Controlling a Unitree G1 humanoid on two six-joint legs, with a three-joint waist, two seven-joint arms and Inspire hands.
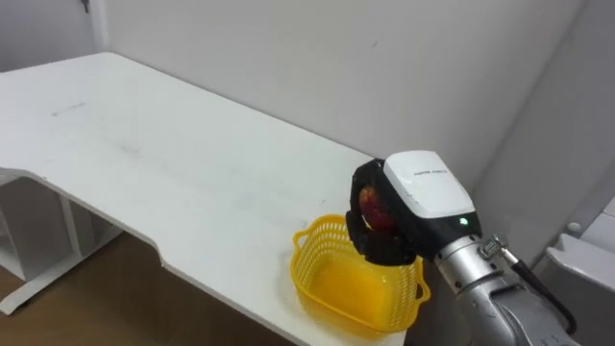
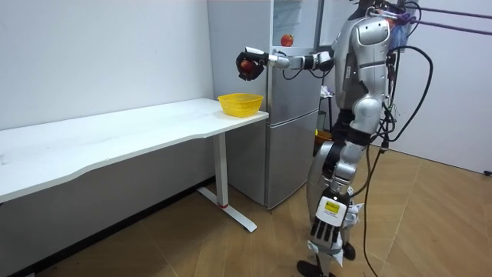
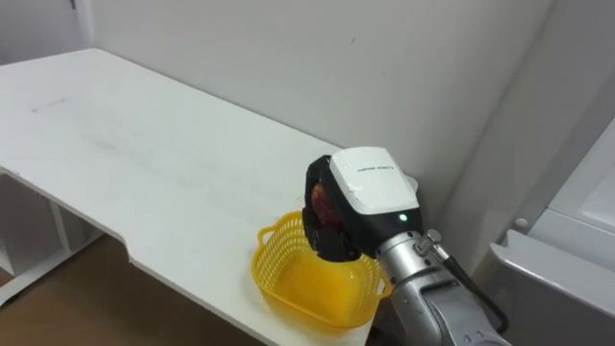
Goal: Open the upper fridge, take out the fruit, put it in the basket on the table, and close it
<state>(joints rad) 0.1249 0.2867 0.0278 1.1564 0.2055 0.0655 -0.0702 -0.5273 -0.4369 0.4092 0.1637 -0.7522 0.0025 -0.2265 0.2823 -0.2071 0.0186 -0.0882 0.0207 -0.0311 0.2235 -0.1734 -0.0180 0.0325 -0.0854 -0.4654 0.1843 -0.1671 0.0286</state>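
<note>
Beside the grey fridge a long white table is seen, with a yellow basket set at its end. A red apple is held above the basket by the right hand, whose dark fingers are curled tight round it.
</note>
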